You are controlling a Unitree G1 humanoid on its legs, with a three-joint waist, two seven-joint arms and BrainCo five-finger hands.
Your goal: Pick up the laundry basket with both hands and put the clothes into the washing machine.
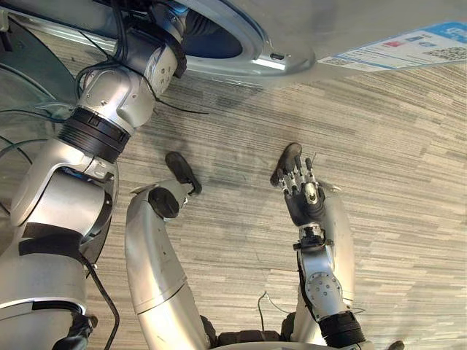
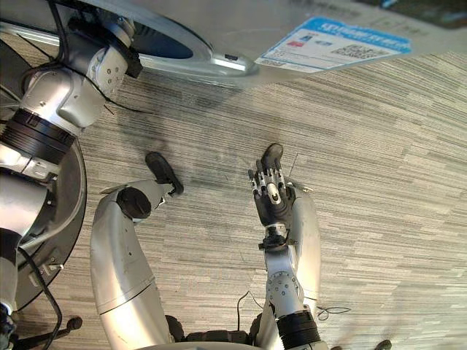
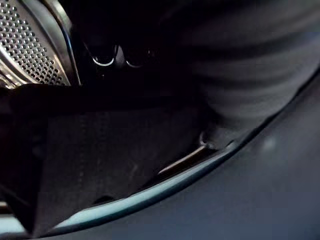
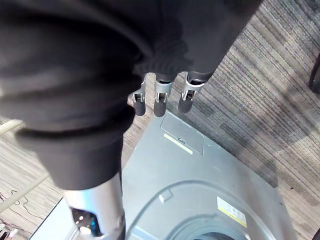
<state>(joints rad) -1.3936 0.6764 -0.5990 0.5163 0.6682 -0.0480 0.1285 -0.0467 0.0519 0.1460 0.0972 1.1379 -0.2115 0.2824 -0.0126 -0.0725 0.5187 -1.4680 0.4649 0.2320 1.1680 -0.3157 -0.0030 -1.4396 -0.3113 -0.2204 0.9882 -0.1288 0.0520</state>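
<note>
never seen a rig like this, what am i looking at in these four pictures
A humanoid robot stands at a washing machine. The two wide pictures come from cameras in its head, looking down at the carpeted floor; the other two from its wrists. Its left arm reaches into the machine, where the wrist view shows the perforated drum and dark cloth, too dim to tell any grip. Its right hand hangs open over the floor, holding nothing.

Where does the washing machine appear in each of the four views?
Left eye view: washing machine along the top edge.
Right eye view: along the top edge too.
Left wrist view: its perforated drum, seen from inside.
Right wrist view: its grey body, close.
Shared landmark: the round door opening.
</note>
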